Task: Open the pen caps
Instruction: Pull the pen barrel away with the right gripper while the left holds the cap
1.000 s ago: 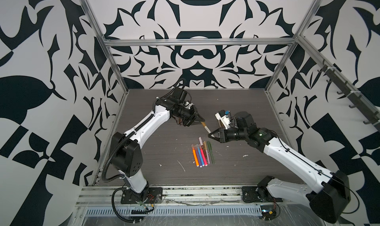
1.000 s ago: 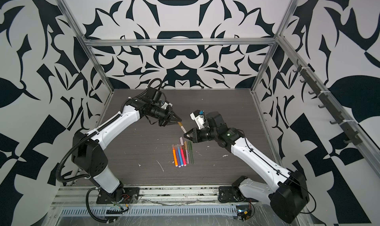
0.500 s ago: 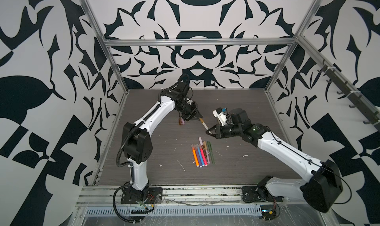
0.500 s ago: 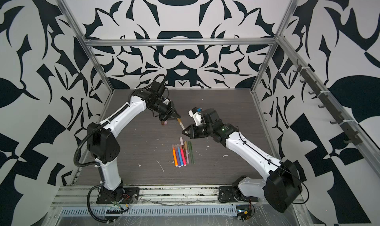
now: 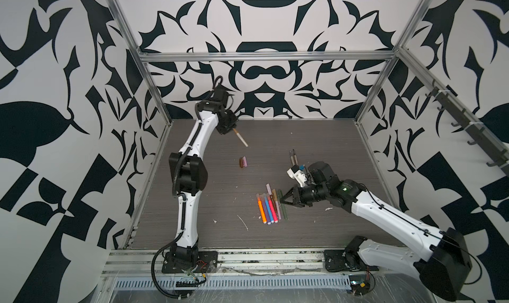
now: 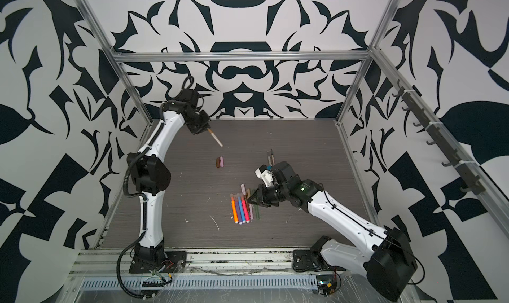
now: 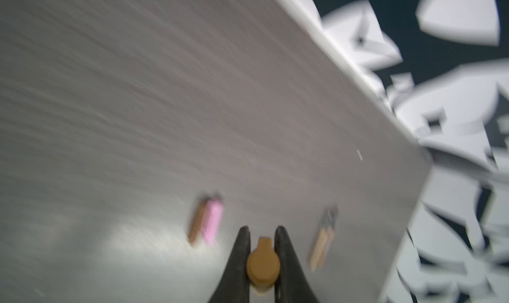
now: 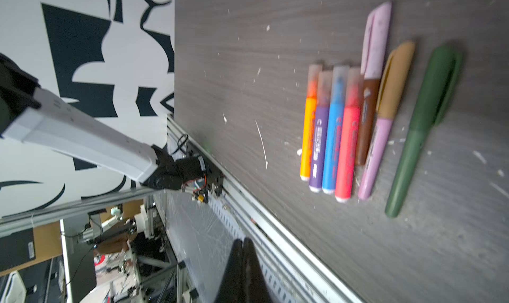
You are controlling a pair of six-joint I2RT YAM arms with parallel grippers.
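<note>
Scuffed dark woodgrain table (image 5: 220, 194), black-white patterned walls (image 5: 275, 75); left gripper (image 5: 232, 128) clamps tan pen (image 5: 241, 139), right gripper (image 5: 281, 200) closed, empty.

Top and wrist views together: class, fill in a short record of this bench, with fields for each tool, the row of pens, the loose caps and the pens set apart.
Left tool: shut on tan pen, held in the air
Right tool: shut, empty, hovering by the green pen
Pen row: seven, side by side, all capped
Loose caps: two, brown and pink, touching
Pens apart: two thin ones, side by side, behind the right tool
</note>
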